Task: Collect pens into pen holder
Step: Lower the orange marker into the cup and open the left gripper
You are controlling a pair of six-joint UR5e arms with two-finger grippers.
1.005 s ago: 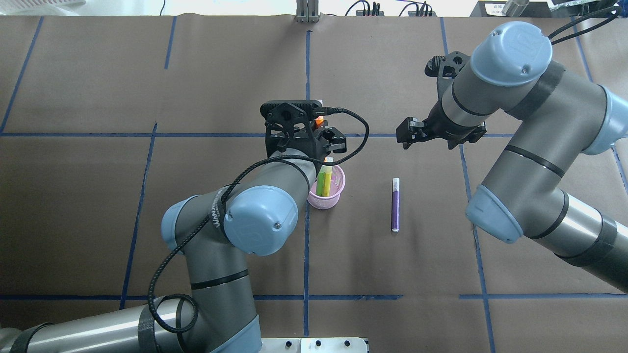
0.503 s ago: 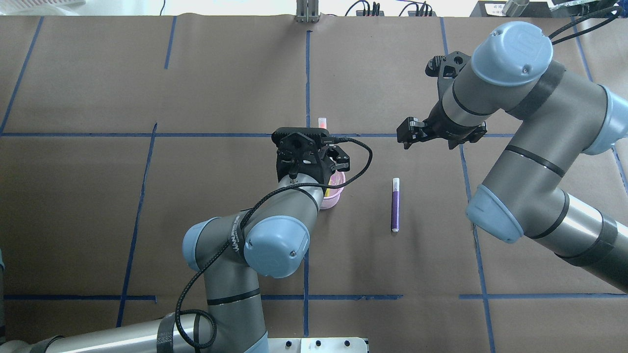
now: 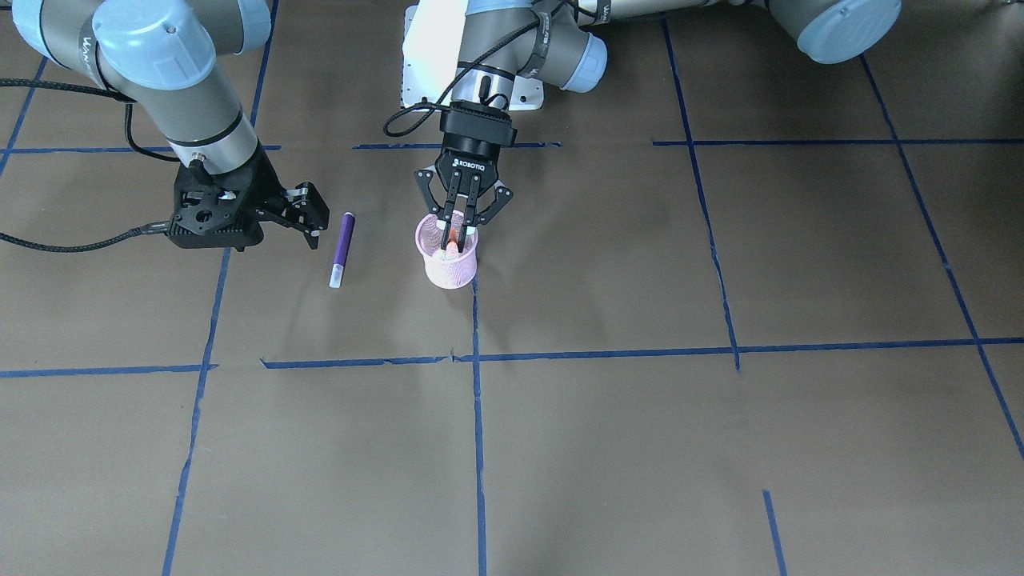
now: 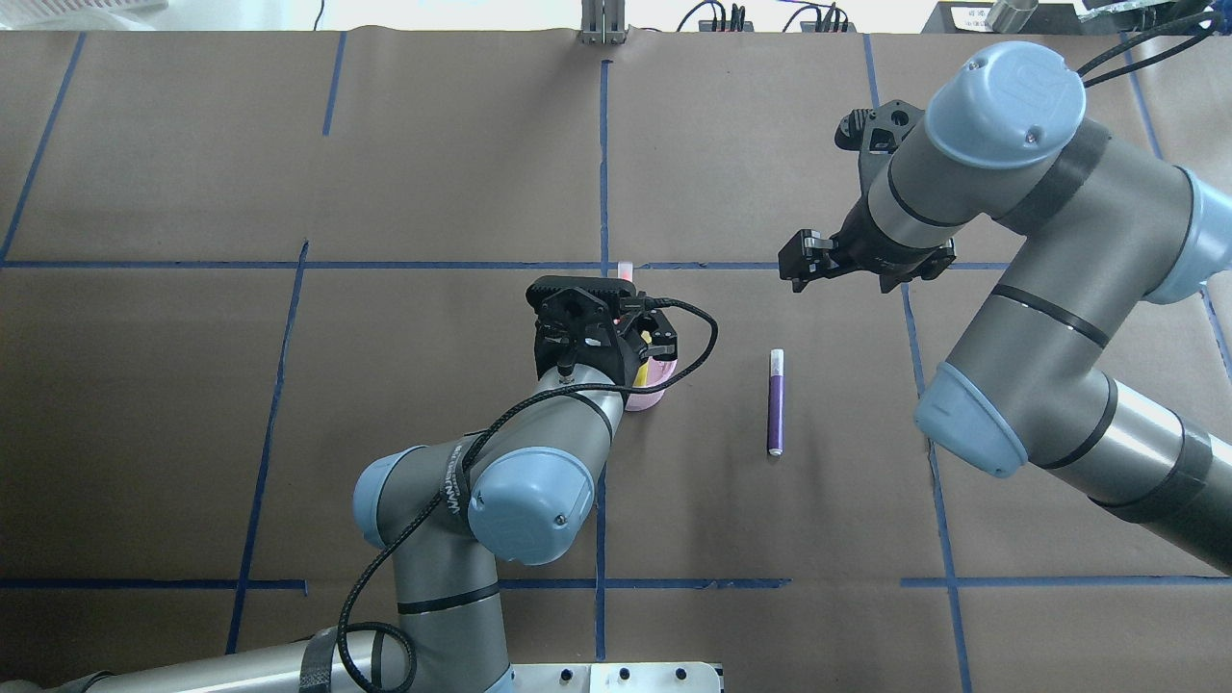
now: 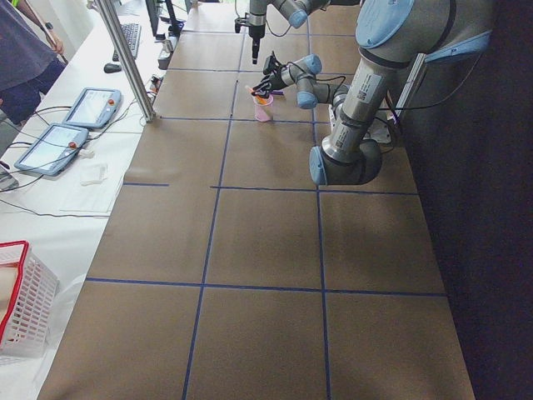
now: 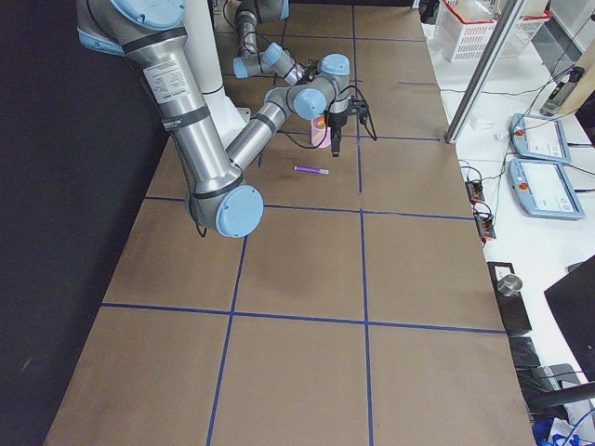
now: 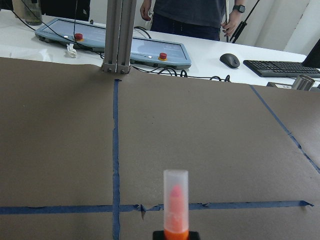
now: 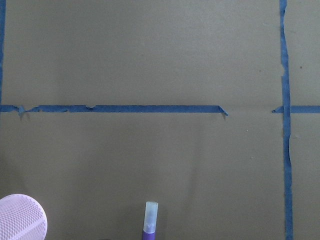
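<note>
Orange pen (image 7: pixel 175 207) is gripped in the left gripper (image 3: pixel 460 232), jaws narrow on its body, cap up, at the mouth of the pink mesh pen holder (image 3: pixel 450 272). Overhead, the holder is mostly masked by the left wrist. Purple pen (image 4: pixel 775 402) is laid flat on the table (image 3: pixel 640 440), clear of the holder. Right gripper (image 4: pixel 794 268) is held spread and empty nearby.

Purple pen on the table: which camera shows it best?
Overhead exterior: the slim purple pen lies whole, unobstructed. Front-facing shows it whole too; right wrist only its pale cap end; exterior right, tiny; left wrist, nothing.
</note>
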